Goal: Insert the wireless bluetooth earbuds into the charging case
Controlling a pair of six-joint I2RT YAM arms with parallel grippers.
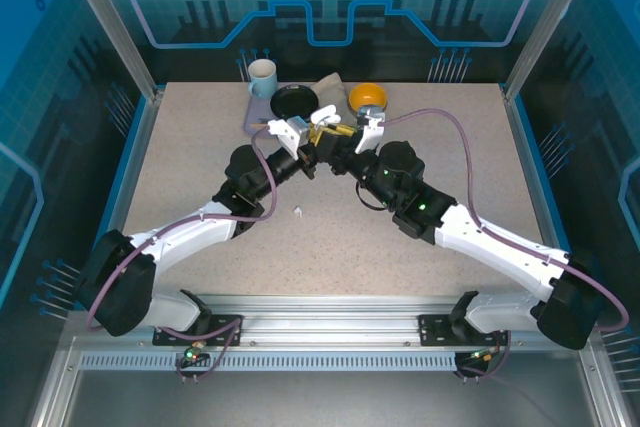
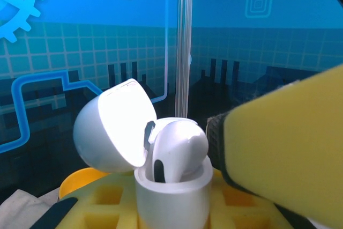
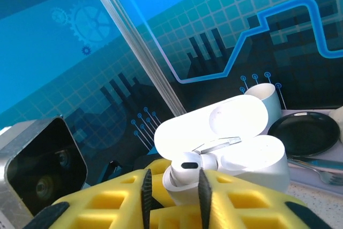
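My left gripper [image 2: 171, 215] is shut on a white charging case [image 2: 171, 197], holding it upright above the table with its lid [image 2: 115, 127] swung open. A white earbud [image 2: 179, 146] sits head-up in the case's well. In the right wrist view the same earbud [image 3: 187, 172] stands between the black pads of my right gripper [image 3: 174, 191], which is open, with a gap beside the left pad. The two grippers meet over the far middle of the table [image 1: 322, 137]. Another small white earbud [image 1: 298, 211] lies on the tabletop nearer the arms.
At the back of the table stand a light blue mug [image 1: 262, 77], a black plate [image 1: 294, 100], an orange bowl [image 1: 367, 97] and a crumpled cloth [image 1: 330, 85]. A fork [image 3: 316, 165] lies by the plate. Purple cables loop over both arms.
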